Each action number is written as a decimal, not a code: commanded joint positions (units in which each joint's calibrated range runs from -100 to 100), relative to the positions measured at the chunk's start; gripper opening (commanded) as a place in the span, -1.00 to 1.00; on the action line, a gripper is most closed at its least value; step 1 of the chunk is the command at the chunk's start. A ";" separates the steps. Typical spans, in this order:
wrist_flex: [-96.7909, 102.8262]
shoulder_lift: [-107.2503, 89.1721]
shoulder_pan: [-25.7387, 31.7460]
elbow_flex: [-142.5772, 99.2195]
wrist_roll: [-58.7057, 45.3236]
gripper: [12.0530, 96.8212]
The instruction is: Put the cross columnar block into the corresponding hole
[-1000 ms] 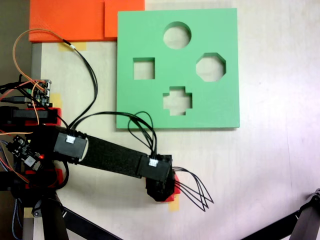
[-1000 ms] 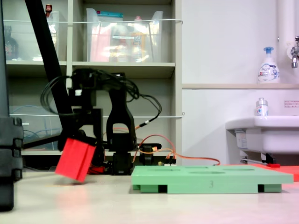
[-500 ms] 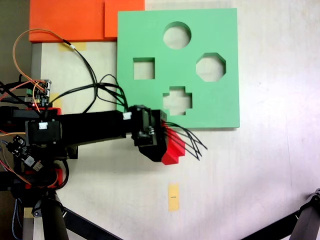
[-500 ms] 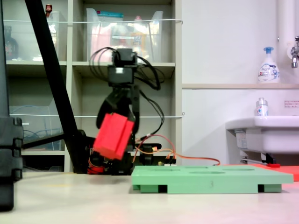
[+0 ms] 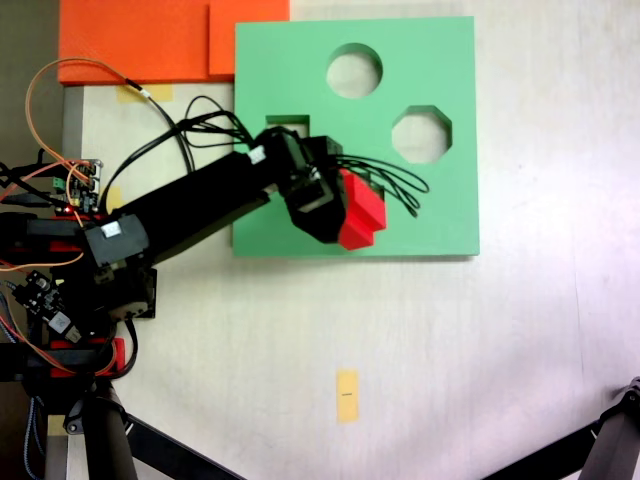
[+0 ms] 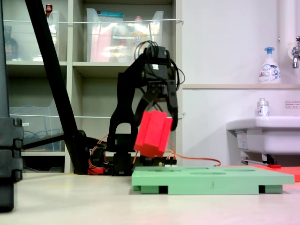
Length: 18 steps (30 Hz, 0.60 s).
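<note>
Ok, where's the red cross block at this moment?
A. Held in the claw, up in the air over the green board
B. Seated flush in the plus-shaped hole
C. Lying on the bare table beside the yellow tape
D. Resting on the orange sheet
A. In a fixed view the claw grips the red cross block, tilted and clear above the green board; from above, the block sits over the board.

From my seat, one fixed camera looks straight down on the pale desk [image 5: 500,350], taking in the whole thick green square foam board [image 5: 440,215] and the black arm [image 5: 190,205]. The other fixed camera sits low at desk level, close by, facing the shelving and wall sideways-on. Both fixed views share that board [image 6: 211,180], the arm [image 6: 124,108] and the desk [image 6: 93,201].
</note>
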 commanded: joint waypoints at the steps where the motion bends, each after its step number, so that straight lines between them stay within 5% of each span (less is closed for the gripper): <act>1: -2.25 1.03 0.73 4.56 0.83 -0.35; 18: -2.25 7.46 2.34 5.16 2.00 -0.35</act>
